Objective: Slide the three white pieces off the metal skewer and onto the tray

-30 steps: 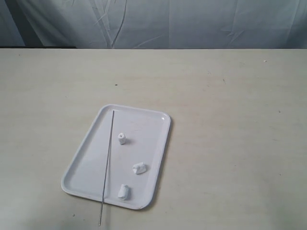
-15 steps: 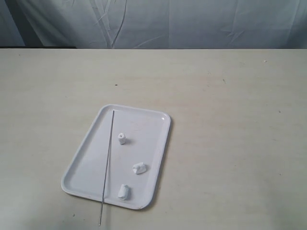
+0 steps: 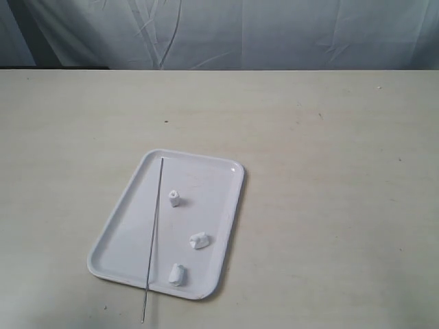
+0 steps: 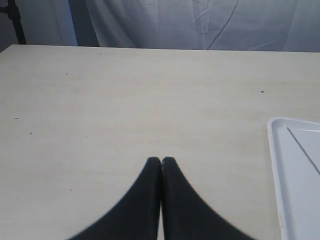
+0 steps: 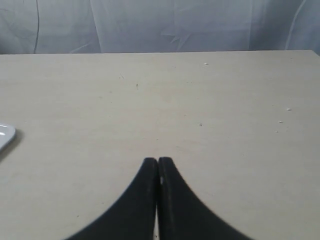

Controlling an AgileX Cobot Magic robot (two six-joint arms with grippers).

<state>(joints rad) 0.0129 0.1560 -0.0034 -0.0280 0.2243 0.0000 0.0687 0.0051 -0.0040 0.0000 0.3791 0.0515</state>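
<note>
The white tray (image 3: 123, 226) lies on the table at the lower left of the exterior view. Three white pieces rest loose on it: one (image 3: 174, 198) toward the far end, one (image 3: 199, 240) in the middle, one (image 3: 176, 274) near the front rim. The thin metal skewer (image 3: 154, 229) lies lengthwise on the tray, bare, its near end poking past the front rim. Neither arm shows in the exterior view. My left gripper (image 4: 161, 160) is shut and empty over bare table, with the tray's corner (image 4: 280, 150) and the skewer's tip (image 4: 300, 145) off to one side. My right gripper (image 5: 158, 160) is shut and empty too.
A pale wooden table (image 3: 329, 171) spreads wide around the tray. A wrinkled grey cloth backdrop (image 3: 240, 34) hangs behind its far edge. A sliver of the tray's rim (image 5: 5, 134) shows at the edge of the right wrist view.
</note>
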